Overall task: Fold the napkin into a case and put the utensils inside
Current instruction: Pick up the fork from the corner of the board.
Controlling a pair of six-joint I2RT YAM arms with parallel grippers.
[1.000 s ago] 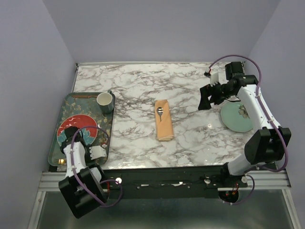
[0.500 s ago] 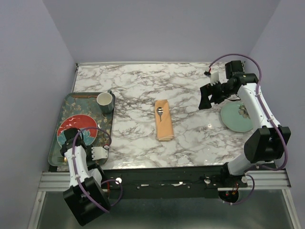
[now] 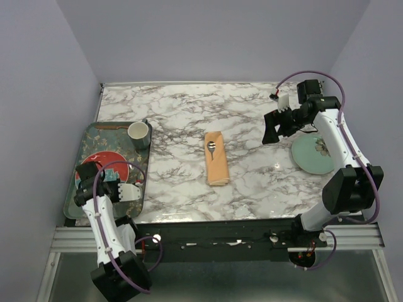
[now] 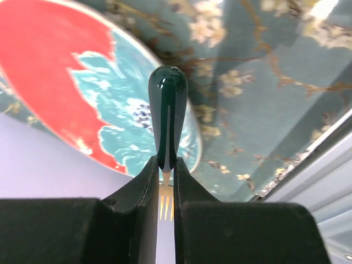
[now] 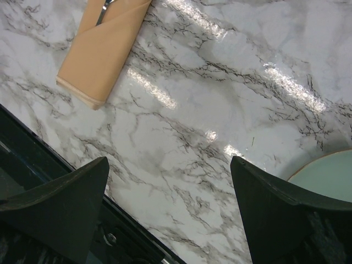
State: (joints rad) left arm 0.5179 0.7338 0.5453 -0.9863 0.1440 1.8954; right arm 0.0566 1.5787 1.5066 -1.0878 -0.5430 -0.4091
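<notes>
One dark-handled fork (image 4: 168,110) is pinched in the left jaws above the tray (image 4: 264,82); the right jaws stand wide.

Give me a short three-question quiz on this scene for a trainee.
1. True or false: the right gripper is shut.
2. What does the left gripper hold? A: a knife. B: a fork. C: a cup.
3. In a few words: on what does the folded case rest?

Key: 1 false, it stands open and holds nothing. 2 B. 3 the marble table.
</notes>
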